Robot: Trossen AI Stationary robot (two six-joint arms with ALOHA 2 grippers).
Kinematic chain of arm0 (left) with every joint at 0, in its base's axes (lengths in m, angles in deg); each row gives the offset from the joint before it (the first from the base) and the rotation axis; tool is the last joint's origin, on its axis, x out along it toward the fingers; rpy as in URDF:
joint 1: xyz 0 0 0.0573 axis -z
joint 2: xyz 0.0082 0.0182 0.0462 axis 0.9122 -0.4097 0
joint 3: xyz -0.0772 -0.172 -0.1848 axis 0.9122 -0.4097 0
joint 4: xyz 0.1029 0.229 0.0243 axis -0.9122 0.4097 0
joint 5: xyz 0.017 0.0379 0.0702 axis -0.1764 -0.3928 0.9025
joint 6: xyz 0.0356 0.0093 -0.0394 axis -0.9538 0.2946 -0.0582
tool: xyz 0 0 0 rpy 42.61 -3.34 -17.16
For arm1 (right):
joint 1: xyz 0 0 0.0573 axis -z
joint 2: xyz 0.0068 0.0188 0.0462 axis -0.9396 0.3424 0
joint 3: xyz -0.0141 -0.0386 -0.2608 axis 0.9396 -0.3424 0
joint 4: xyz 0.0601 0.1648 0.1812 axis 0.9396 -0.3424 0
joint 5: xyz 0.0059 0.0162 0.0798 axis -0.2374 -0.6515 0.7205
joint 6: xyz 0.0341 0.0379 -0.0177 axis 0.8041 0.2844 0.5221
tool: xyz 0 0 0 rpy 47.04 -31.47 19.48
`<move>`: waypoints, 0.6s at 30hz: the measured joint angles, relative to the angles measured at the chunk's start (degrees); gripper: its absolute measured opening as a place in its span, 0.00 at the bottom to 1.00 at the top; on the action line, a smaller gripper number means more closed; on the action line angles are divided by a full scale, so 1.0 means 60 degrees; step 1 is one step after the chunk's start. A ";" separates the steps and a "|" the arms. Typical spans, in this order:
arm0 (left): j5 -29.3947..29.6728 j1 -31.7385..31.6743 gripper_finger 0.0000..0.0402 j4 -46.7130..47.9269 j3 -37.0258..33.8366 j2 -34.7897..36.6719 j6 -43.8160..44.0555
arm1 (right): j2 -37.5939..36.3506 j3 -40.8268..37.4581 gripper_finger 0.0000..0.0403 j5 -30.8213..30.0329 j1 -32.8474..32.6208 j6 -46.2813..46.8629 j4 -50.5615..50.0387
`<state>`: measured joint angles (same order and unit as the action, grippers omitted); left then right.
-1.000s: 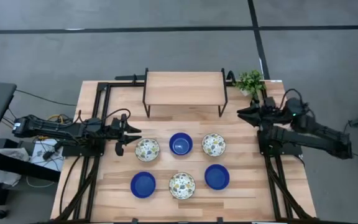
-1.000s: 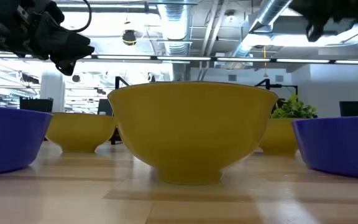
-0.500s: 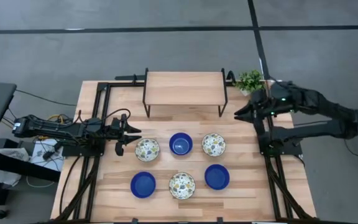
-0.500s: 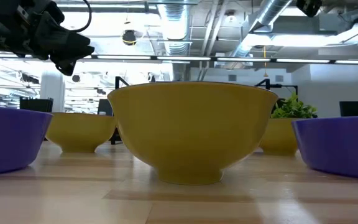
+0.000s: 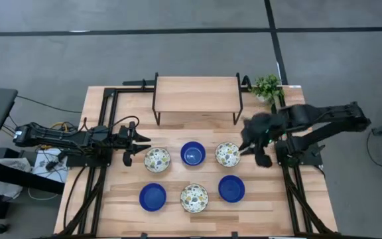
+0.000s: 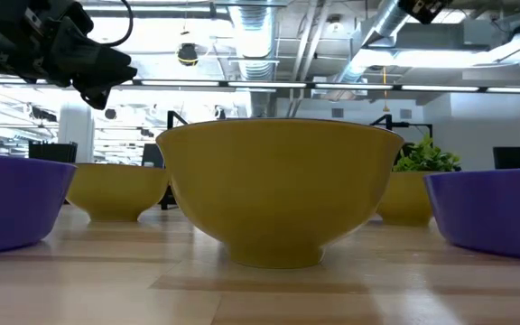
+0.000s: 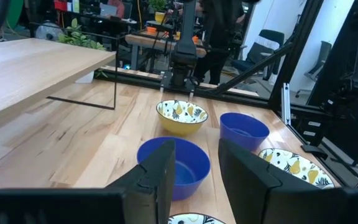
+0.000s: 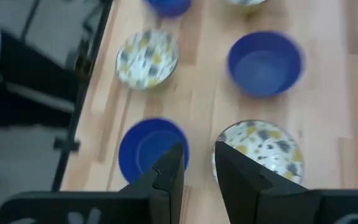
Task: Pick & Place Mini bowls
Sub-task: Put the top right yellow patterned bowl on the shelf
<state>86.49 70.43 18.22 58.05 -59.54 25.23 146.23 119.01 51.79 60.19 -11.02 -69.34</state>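
Six glossy round mini bowls (image 5: 193, 154) sit on the slatted wooden desk (image 5: 111, 206). Right claw (image 5: 252, 147), parted, hovers beside a speckled bowl (image 5: 227, 154); left claw (image 5: 136, 141) parted.

Glossy blue bowls (image 5: 193, 154) sit on a smooth pale wooden table (image 5: 171, 179)

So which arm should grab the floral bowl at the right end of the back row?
Right. The right gripper hangs open just off that floral bowl, its fingers aimed down at it. The left gripper waits by the left-end floral bowl, across the row.
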 joint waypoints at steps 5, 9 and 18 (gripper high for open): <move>0.0003 0.0001 0.30 0.0000 0.0000 0.0000 -0.0004 | 0.1142 0.0000 0.20 -0.0036 -0.0601 -0.0550 -0.0215; 0.0001 -0.0001 0.30 0.0002 0.0000 0.0000 -0.0004 | 0.1994 0.0000 0.20 -0.0053 -0.0790 -0.1092 -0.0421; 0.0001 -0.0001 0.30 0.0003 0.0000 0.0000 0.0001 | 0.3428 0.0000 0.20 -0.0024 -0.0793 -0.2374 -0.1050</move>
<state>86.49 70.43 18.23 58.05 -59.54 25.24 166.80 119.01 51.65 55.43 -25.26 -75.64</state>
